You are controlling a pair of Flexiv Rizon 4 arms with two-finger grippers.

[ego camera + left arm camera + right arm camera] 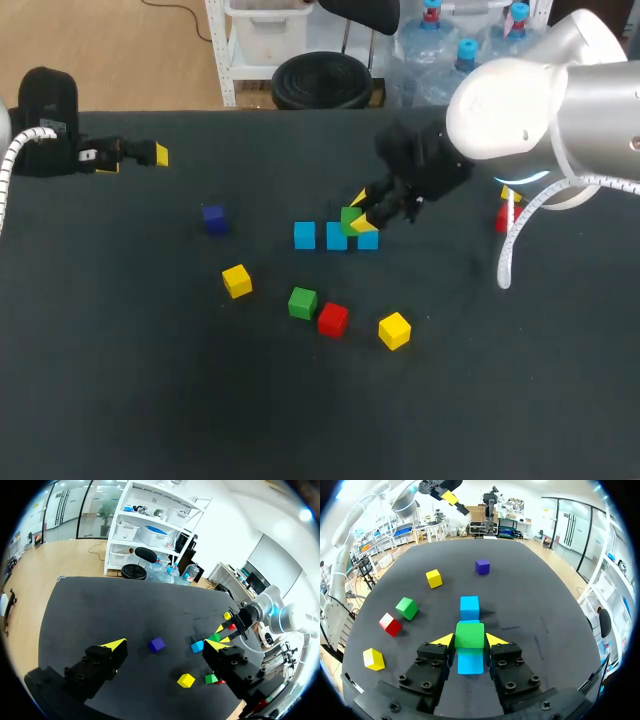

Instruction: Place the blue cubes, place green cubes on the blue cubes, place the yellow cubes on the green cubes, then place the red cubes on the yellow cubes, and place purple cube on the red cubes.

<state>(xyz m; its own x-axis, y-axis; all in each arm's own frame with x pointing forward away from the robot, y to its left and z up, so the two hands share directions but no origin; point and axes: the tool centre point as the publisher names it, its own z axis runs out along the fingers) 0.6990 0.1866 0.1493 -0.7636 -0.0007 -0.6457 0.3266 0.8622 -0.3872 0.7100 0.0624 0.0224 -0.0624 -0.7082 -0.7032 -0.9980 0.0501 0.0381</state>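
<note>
- Nearest you on the counter (150, 400) lie a yellow cube (394, 330), a red cube (333, 319), a loose green cube (302, 302) and a second yellow cube (237, 281). None is stacked yet.
- A bit farther is the blue row (305, 235): three blue cubes side by side, with clear gaps between them.
- Your right fingers (496, 640) grip the held green cube (469, 635), one yellow tip on each side.
- That cube is right over the blue row. It looks to be above the gap between the middle blue cube and the one nearest your right arm.
- From the right wrist, the row runs straight ahead of the fingers, so I think the next move is just straight down.
- You cannot tell yet if the cube rests on the blue ones or hangs a little above them.
- The purple cube (214, 218) sits alone, off to the left of the row.
- Farthest back, your left fingers (114, 645) are spread wide and hold nothing. Your right arm is much nearer the row.
</note>
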